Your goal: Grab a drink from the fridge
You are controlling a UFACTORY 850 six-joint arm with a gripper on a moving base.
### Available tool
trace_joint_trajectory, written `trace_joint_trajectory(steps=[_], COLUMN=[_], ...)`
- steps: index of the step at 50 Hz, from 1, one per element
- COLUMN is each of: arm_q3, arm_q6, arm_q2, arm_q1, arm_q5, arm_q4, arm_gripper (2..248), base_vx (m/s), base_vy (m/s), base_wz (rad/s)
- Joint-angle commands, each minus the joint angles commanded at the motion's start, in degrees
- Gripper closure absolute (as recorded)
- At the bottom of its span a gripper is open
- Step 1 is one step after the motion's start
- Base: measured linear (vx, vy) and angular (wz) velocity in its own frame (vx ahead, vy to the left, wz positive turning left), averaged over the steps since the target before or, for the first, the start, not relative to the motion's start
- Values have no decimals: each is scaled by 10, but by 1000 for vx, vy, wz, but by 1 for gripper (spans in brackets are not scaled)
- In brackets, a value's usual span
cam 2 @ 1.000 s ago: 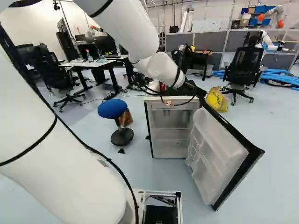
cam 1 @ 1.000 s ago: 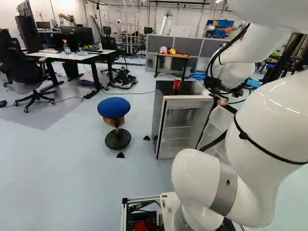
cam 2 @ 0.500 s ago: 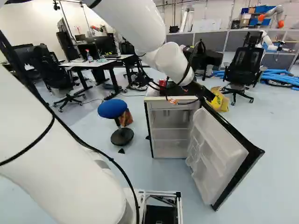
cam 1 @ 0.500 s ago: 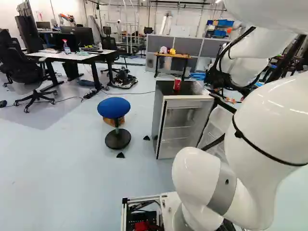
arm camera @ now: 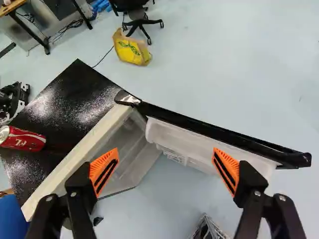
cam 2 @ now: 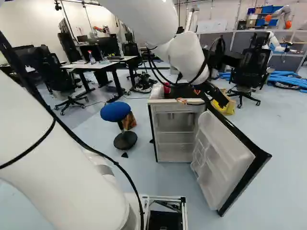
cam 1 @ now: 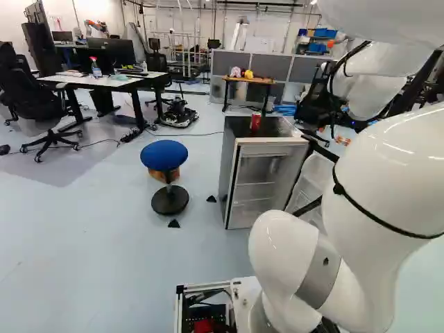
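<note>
At the middle of the right base view we see the fridge (cam 2: pixel 176 129), its door (cam 2: pixel 223 155) swung wide open and reaching down toward the lower right. Pale shelves show inside the body. On the fridge's dark top, toward the right of centre in the left base view, the red can (cam 1: pixel 255 121) stands upright, near the front edge.

Above the fridge, in the upper middle of the right base view, we have our arm (cam 2: pixel 184 55) stretched out with the gripper (cam 2: pixel 190 96) near the top front edge. Through the wrist view we find its fingers spread wide with nothing between the orange pads (arm camera: pixel 103 170); one finger shows in front of the fridge's body, the other in front of the open door. The can is off beside the first finger, past the body's front edge, well outside the grip.

Left of the fridge, in both base views, we have a blue stool (cam 2: pixel 115 112). Behind the door, right of centre in the right base view, a yellow bag (cam 2: pixel 225 103) sits on the floor (cam 2: pixel 283 191).
</note>
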Motion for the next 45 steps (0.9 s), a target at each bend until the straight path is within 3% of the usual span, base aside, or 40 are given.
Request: trace_joint_trajectory(steps=[33,45], arm_q3=[-56,-82], arm_q6=[0,0], arm_q2=[-54,-79], arm_q1=[-58,-75], arm_q5=[-99,-107], arm_q4=[40,42], arm_gripper=[3,3], base_vx=[0,0], base_vy=[0,0], base_wz=[0,0])
